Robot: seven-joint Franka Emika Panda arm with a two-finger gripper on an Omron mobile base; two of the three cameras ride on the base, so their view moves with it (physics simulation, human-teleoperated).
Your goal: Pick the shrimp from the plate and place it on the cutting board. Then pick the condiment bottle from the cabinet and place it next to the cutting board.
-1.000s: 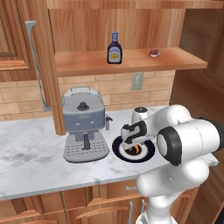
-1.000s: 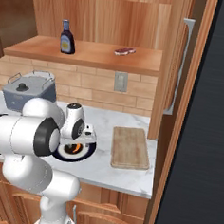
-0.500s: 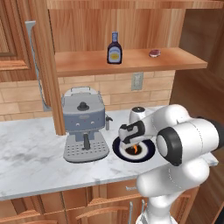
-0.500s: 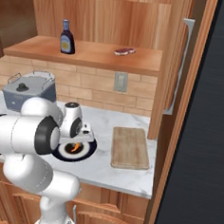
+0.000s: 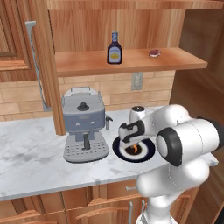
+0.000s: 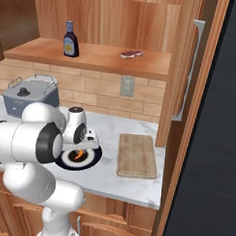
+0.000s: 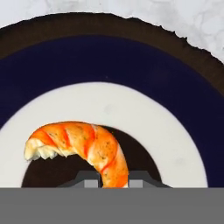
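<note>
since a second ago the gripper [image 7: 112, 180] has closed its two fingers on the shrimp [image 7: 83, 148]; now it is pinching the lower end of the little orange shrimp; the shrimp is lying on the dark middle of the plate [image 7: 109, 61], curling up and to the left; the plate is sitting on the marble counter [image 5: 30, 153], just right of the grey coffee machine [image 5: 84, 124]; the cutting board [image 6: 137, 155] is lying near the plate on its right; up on the cabinet [image 5: 131, 61] shelf the condiment bottle [image 5: 114, 48] is standing upright, well apart from a small dark red lump [image 5: 155, 53].
</note>
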